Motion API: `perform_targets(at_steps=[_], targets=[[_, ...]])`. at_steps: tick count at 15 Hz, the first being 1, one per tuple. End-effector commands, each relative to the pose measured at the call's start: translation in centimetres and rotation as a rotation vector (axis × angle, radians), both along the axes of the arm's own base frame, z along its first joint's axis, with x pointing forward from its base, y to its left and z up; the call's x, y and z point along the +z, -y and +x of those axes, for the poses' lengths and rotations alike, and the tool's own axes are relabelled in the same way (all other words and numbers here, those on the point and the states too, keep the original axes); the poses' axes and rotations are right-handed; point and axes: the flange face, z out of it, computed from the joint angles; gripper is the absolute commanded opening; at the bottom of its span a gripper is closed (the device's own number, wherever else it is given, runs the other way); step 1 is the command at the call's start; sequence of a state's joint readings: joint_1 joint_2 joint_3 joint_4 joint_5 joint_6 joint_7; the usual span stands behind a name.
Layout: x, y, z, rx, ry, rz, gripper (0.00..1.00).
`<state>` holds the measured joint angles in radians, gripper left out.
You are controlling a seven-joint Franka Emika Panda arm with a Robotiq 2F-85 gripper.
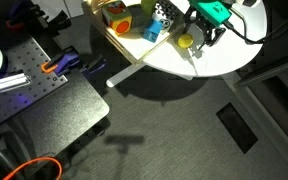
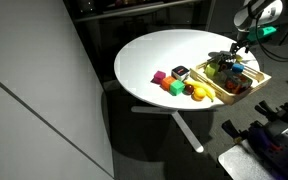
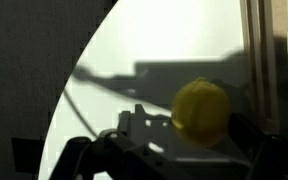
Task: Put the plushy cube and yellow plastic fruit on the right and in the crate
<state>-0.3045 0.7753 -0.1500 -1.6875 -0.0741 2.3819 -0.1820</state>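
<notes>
My gripper (image 3: 199,128) is near the yellow plastic fruit (image 3: 200,112), a glossy round ball just beyond the fingers. In an exterior view the gripper (image 1: 191,38) is beside the fruit (image 1: 186,42) on the white table, to the right of the crate (image 1: 132,45). The crate's light-wood rim (image 3: 256,60) runs close beside the fruit in the wrist view. The plushy cube (image 1: 162,10), spotted black and white, sits by the crate's edge and also shows in an exterior view (image 2: 180,72). There the gripper (image 2: 230,62) hangs near the crate (image 2: 222,96).
A blue cube (image 1: 152,32) lies near the plushy cube. A pink cube (image 2: 158,77), a green cube (image 2: 171,87) and an orange-and-yellow toy (image 2: 194,91) lie on the round white table (image 2: 154,50) beside the crate. Several toys fill the crate. The table edge drops to dark floor.
</notes>
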Motion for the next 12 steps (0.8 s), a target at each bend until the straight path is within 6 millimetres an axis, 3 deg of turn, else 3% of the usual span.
perform_targets(at_steps=[1,4,5,6,8,11,12], targets=[[-0.7,0.4,0.2,-0.005,0.016,0.010,1.00],[-1.4,0.4,0.1,-0.005,0.010,0.008,1.00],[-1.6,0.4,0.1,-0.006,0.008,0.008,0.91],[-1.7,0.3,0.1,-0.005,0.007,0.007,0.73],[-1.9,0.4,0.1,-0.004,0.001,0.007,0.56],[-1.8,0.3,0.2,-0.001,-0.006,0.006,0.34],[-1.5,0.2,0.3,0.001,-0.008,0.006,0.34]])
